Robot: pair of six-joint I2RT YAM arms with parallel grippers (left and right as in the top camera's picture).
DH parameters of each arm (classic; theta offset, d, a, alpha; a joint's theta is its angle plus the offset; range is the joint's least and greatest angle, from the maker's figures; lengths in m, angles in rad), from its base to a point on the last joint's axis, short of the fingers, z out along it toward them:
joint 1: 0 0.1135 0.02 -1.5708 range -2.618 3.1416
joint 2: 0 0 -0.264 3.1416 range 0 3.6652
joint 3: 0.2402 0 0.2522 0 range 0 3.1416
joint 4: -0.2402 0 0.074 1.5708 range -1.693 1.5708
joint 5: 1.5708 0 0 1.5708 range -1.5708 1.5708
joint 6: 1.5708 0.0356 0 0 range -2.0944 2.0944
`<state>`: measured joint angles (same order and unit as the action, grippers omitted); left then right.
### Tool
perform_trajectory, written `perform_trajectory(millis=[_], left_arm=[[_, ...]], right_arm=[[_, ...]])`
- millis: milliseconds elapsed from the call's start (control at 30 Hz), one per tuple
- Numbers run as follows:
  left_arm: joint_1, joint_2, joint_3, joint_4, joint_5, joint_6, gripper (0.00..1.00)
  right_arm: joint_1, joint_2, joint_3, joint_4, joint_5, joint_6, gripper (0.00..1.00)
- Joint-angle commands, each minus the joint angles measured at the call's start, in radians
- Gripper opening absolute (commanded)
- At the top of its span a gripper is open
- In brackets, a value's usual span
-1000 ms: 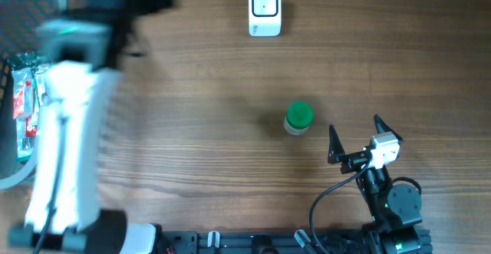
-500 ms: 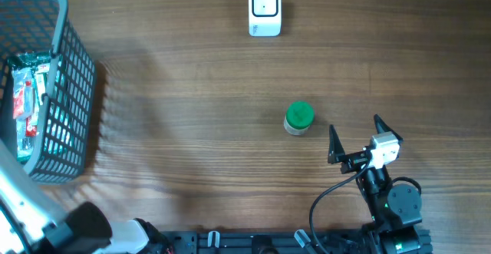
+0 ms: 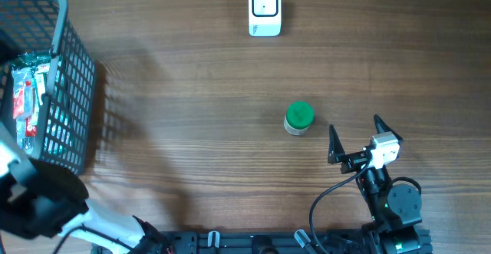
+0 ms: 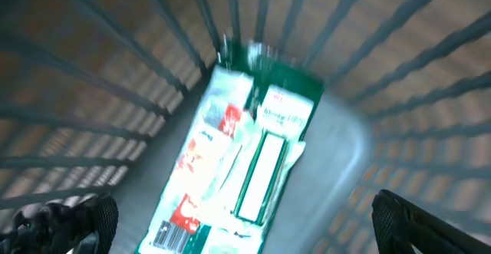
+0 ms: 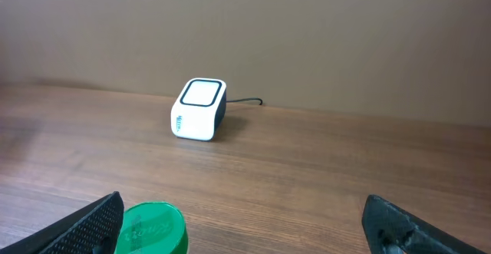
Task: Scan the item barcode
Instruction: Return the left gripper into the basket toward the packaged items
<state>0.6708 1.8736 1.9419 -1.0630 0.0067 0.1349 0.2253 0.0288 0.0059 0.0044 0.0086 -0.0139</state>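
Overhead view is showing the scanner (image 3: 265, 10) sitting at the far edge of the table (image 3: 192, 93), face up, with nothing over it. Two candidate items are showing. A green-lidded jar (image 3: 298, 118) is standing upright mid-table, just beside the right gripper (image 3: 354, 123) but not touching it. A printed packet (image 4: 238, 177) is lying on the floor of the basket (image 3: 73, 77) at the table's left end.

Left wrist view, blurred, is looking down at a slant into the basket. The left gripper (image 4: 239, 208) is hanging over the packet with its jaws spread wide and nothing between them. A barcode (image 4: 173, 231) is facing up at the packet's near end.

Right gripper is likewise standing spread and empty, held level above the table, with the jar's lid at its left finger.

Judgement: the step in hand is the approach, with no item picked up yet. Which item is meant I cannot tell; the left side is looking better placed for the packet.

Next move is calling for a descent between the basket walls, a close across the packet's narrow width, a lift clear of the rim, then a carry to the scanner with the code turned toward its window.
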Motion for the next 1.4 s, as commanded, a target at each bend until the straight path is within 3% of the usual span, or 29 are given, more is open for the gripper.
perform_trajectory(millis=[0,767,1367], left_arm=[[0.012,0.075,-0.060,0.008,0.016,0.112,1.00],[0.028,0.268,-0.074,0.041,0.034,0.332,1.00],[0.059,0.332,-0.076,0.086,0.113,0.395,1.00]], right_arm=[[-0.004,0.002,0.000,0.005,0.017,-0.012,1.00],[-0.004,0.002,0.000,0.005,0.017,-0.012,1.00],[-0.004,0.002,0.000,0.005,0.017,-0.012,1.00]])
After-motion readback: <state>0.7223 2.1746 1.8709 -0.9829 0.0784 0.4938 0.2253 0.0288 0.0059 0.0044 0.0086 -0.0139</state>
